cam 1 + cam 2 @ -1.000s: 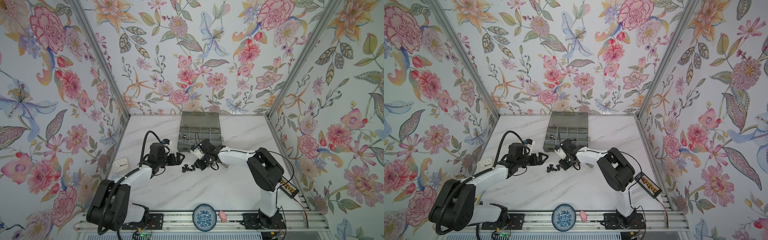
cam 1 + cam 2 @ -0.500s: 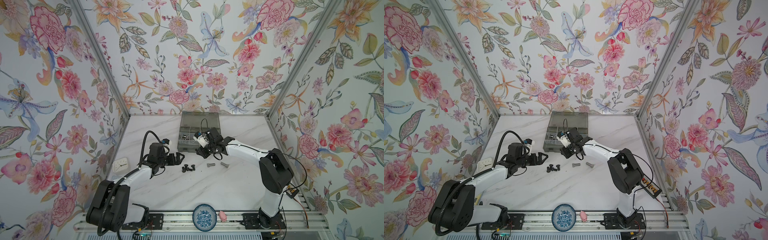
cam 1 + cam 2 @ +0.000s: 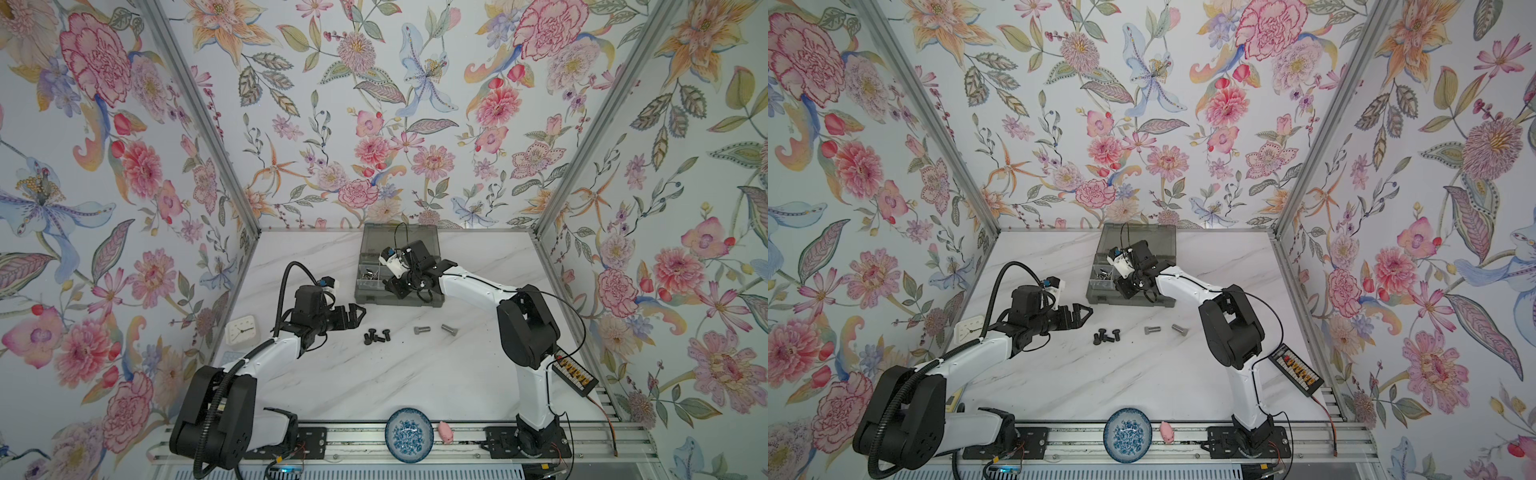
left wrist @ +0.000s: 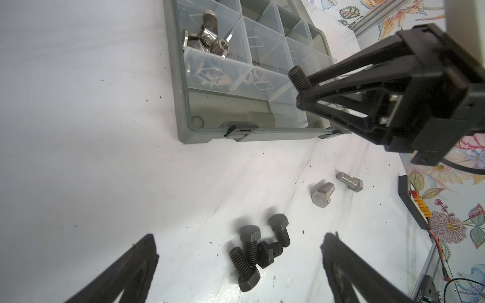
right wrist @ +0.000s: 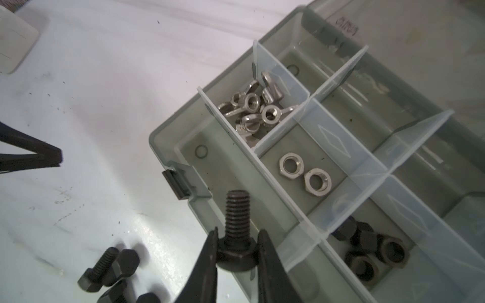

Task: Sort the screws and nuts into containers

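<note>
The smoky grey organizer [image 3: 374, 300] [image 3: 1100, 300] stands open at the back of the table. Its containers hold silver wing nuts [image 5: 257, 110], two silver hex nuts [image 5: 304, 173] and black hex nuts [image 5: 367, 249]. My right gripper [image 3: 395, 286] [image 5: 238, 232] is shut on the head of a black screw [image 5: 237, 217] [image 4: 299, 77], above the box's empty front corner compartment [image 5: 210, 157]. Several black screws [image 3: 376, 336] [image 4: 257, 249] and two silver screws [image 3: 422, 330] [image 3: 449, 330] lie on the table. My left gripper [image 3: 357, 318] [image 4: 239, 236] stands open beside the black ones, holding nothing.
A blue-and-white bowl [image 3: 409, 434] and a small pink object [image 3: 446, 432] sit on the front rail. A white square clock [image 3: 242, 332] lies at the left wall. A black connector board [image 3: 575, 372] lies at the right edge.
My right gripper has lifted a black screw from the table and carried it back over the organizer's front left part. The left arm has stayed still.
</note>
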Tool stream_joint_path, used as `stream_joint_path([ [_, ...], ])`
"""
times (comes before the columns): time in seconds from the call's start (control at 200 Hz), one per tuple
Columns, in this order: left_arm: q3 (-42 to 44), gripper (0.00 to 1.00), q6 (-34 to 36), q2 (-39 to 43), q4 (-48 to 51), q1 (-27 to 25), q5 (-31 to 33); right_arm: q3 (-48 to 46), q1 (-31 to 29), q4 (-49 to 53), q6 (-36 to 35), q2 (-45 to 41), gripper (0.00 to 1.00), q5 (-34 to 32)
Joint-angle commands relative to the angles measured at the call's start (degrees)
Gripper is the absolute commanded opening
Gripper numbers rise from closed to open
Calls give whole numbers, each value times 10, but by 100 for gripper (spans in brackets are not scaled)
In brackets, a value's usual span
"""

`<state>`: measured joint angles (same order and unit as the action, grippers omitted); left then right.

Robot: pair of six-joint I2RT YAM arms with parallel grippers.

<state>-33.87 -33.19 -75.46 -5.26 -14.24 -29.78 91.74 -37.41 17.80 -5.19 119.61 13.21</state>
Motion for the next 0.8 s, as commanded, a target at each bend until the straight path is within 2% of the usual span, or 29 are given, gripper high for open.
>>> stream_joint_path([
  [0.0, 7, 99, 13, 15, 14, 8, -3, 23, 0, 2, -2, 16, 0, -8],
  [0.2, 8, 99, 9, 15, 26, 7, 7, 25, -1, 5, 0, 32, 0, -15],
  [0.6, 30, 99, -3, 24, 47, -16, 33, 20, -1, 6, 2, 19, 33, -36],
  [0.796, 25, 99, -4, 26, 65, -44, 50, 15, -1, 6, 1, -4, 43, -41],
])
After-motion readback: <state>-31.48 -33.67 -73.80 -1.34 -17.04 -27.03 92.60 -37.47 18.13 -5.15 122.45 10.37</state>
